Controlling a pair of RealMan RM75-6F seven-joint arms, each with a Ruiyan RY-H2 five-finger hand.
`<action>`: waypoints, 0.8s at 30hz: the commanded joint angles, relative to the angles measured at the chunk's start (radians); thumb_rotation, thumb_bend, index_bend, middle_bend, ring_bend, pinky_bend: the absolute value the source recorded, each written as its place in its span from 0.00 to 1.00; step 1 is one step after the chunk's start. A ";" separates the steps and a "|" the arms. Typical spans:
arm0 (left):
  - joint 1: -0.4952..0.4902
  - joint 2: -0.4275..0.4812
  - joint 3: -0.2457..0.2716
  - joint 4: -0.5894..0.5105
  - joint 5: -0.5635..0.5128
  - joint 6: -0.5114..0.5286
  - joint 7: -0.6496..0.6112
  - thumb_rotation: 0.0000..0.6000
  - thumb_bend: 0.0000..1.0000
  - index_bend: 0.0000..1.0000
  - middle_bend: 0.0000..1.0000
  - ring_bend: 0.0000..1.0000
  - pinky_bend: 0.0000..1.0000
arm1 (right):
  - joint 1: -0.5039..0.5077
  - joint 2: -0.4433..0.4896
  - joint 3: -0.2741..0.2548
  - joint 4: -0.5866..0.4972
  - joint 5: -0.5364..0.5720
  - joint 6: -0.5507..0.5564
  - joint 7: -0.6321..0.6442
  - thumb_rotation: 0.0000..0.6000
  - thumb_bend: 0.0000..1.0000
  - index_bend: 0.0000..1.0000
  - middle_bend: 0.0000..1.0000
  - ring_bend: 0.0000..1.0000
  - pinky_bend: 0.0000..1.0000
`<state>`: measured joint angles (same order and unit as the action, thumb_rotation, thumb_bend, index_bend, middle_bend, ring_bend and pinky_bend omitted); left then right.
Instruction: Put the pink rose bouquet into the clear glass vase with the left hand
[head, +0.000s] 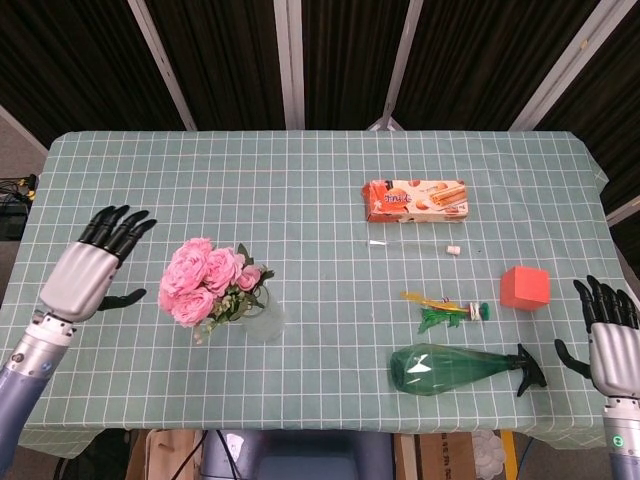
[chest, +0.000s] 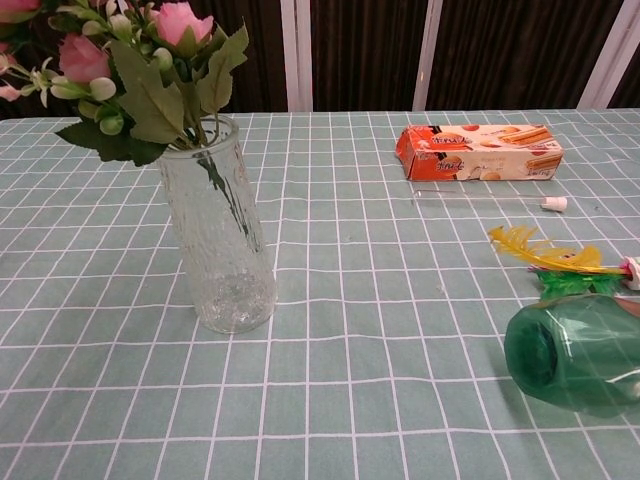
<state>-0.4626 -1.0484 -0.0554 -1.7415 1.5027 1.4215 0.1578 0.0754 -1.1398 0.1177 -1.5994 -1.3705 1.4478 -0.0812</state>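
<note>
The pink rose bouquet stands in the clear glass vase, its blooms leaning left over the rim. In the chest view the stems run down inside the vase and the roses spread above it. My left hand hovers well left of the flowers, fingers spread, holding nothing. My right hand is at the table's right front edge, fingers apart and empty. Neither hand shows in the chest view.
A green spray bottle lies on its side at front right, with a yellow-green toy and an orange cube behind it. A snack box and a thin clear tube with a whitish cap lie mid-table.
</note>
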 joint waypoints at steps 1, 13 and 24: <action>0.154 -0.117 0.021 0.123 0.022 0.224 0.153 1.00 0.07 0.12 0.06 0.00 0.05 | 0.001 -0.001 -0.005 0.006 -0.015 0.003 0.004 1.00 0.31 0.08 0.03 0.01 0.00; 0.319 -0.221 0.044 0.339 -0.030 0.331 0.054 1.00 0.07 0.12 0.06 0.00 0.04 | 0.011 0.006 -0.026 0.018 -0.067 -0.004 0.019 1.00 0.31 0.09 0.03 0.01 0.00; 0.332 -0.175 0.021 0.340 -0.078 0.241 -0.078 1.00 0.09 0.12 0.07 0.00 0.04 | 0.013 0.028 -0.063 0.001 -0.138 0.000 -0.003 1.00 0.31 0.09 0.03 0.01 0.00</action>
<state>-0.1324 -1.2305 -0.0290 -1.4043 1.4322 1.6750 0.0947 0.0891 -1.1120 0.0558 -1.5970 -1.5080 1.4466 -0.0821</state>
